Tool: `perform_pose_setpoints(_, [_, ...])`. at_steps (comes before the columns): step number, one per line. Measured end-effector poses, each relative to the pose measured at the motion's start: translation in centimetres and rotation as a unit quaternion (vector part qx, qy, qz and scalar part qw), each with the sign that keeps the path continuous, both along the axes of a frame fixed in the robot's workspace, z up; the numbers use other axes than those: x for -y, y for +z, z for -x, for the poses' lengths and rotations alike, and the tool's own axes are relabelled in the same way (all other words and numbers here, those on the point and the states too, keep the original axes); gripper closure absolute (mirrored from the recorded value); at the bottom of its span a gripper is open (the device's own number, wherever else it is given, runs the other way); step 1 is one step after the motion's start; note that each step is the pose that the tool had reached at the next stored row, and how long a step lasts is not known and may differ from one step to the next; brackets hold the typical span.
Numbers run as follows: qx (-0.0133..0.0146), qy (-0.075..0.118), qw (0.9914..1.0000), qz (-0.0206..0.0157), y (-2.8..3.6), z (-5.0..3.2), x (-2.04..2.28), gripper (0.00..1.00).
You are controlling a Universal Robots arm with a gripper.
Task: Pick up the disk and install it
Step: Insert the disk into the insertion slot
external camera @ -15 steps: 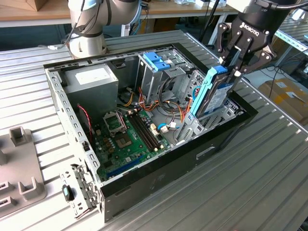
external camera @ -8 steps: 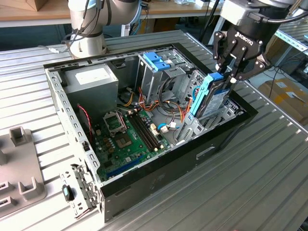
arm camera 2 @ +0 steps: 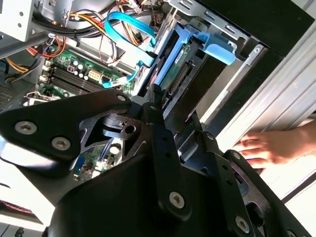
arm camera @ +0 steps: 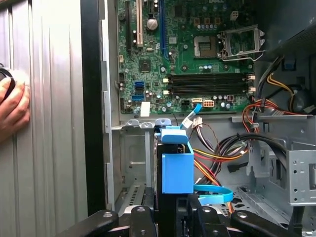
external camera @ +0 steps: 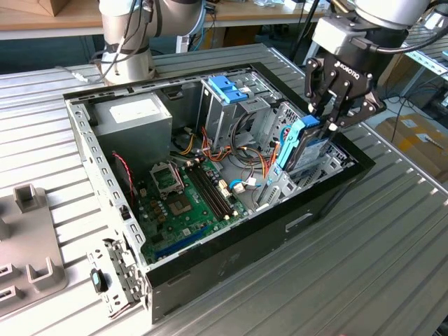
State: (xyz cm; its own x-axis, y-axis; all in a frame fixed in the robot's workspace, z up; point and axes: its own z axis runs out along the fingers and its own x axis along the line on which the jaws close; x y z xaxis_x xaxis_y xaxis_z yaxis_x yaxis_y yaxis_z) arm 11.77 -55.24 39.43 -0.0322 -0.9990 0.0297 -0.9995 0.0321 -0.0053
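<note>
The disk [external camera: 306,145] stands on edge, tilted, at the end of the open computer case [external camera: 210,269] on the exterior view's right. Its lower part sits down in the drive bay there. The blue edge frame [arm camera: 177,165] faces the first wrist camera. In the second wrist view the blue frame [arm camera 2: 207,43] and the green circuit board on the disk's underside [arm camera 2: 180,79] show. My black gripper [external camera: 322,124] comes down from above and is shut on the disk's top end, one finger on each flat side. In both wrist views the disk runs out from between the fingers [arm camera: 143,217].
Inside the case are the motherboard [external camera: 183,199], a grey power supply box [external camera: 133,115], a metal cage with a blue handle [external camera: 227,87] and loose cables [external camera: 252,168]. A person's hand [arm camera 2: 271,145] rests on the table just outside the case wall. Grey fixtures [external camera: 28,241] lie at the exterior view's left.
</note>
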Motion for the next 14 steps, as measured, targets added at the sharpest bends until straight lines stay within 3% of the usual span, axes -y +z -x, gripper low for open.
perform_pose_setpoints(9, [0.0000,0.000,1.00000,0.0002,-1.95,0.00,0.00,0.65])
perform_pose_setpoints(14, [0.0000,0.000,1.00000,0.0005,-1.99,0.00,0.00,0.65])
